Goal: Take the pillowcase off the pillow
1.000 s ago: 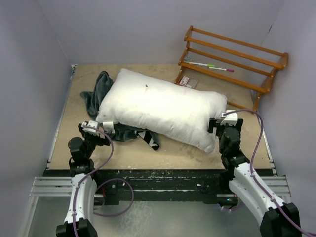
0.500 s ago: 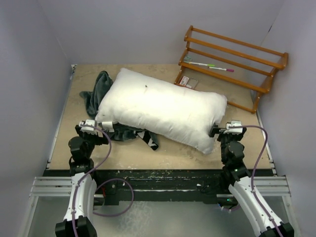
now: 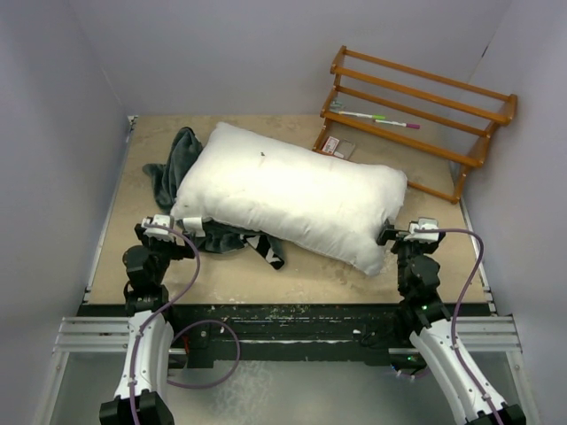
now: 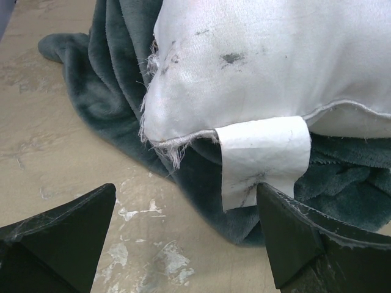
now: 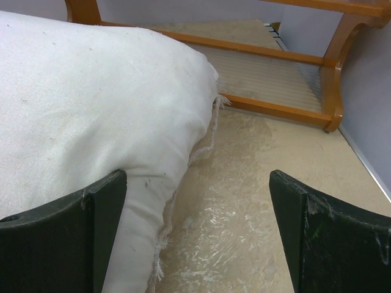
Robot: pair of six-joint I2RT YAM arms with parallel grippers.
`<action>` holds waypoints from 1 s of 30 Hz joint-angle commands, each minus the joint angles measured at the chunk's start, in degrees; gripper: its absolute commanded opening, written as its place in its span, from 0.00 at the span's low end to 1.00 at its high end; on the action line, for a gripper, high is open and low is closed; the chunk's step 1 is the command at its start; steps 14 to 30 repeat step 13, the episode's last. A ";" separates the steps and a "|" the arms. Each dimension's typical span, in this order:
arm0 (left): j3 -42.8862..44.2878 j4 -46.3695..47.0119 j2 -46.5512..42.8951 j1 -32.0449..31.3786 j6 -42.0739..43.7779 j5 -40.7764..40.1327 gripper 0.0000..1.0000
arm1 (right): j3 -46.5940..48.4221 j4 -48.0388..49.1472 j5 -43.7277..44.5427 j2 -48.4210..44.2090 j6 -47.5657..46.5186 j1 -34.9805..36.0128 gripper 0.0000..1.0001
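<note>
Fabric of the soft zebra-striped, grey-plush pillowcase point(image 3: 173, 168) is lying bunched under the plump white stuffed pillow point(image 3: 288, 195), left gripper point(image 4: 186, 207) and right gripper point(image 5: 197, 183) gaping wide, holding nothing; pinching grey plush, not the white tag point(image 4: 263, 152), is looking wisest

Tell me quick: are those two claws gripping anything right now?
Left gripper: open, empty, facing the plump white stuffed pillow and plush dark grey pillowcase.
Right gripper: open, empty, at the pillow's other end.
</note>
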 commanded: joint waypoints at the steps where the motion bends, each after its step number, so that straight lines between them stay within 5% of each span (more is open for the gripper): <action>1: 0.49 2.31 -0.19 -0.26 -0.94 0.16 0.99 | -0.22 1.07 0.45 -0.30 0.56 0.14 1.00; 30: 0.83 3.80 2.48 -0.37 0.15 2.42 0.99 | -0.23 1.18 0.40 -0.21 0.53 0.14 1.00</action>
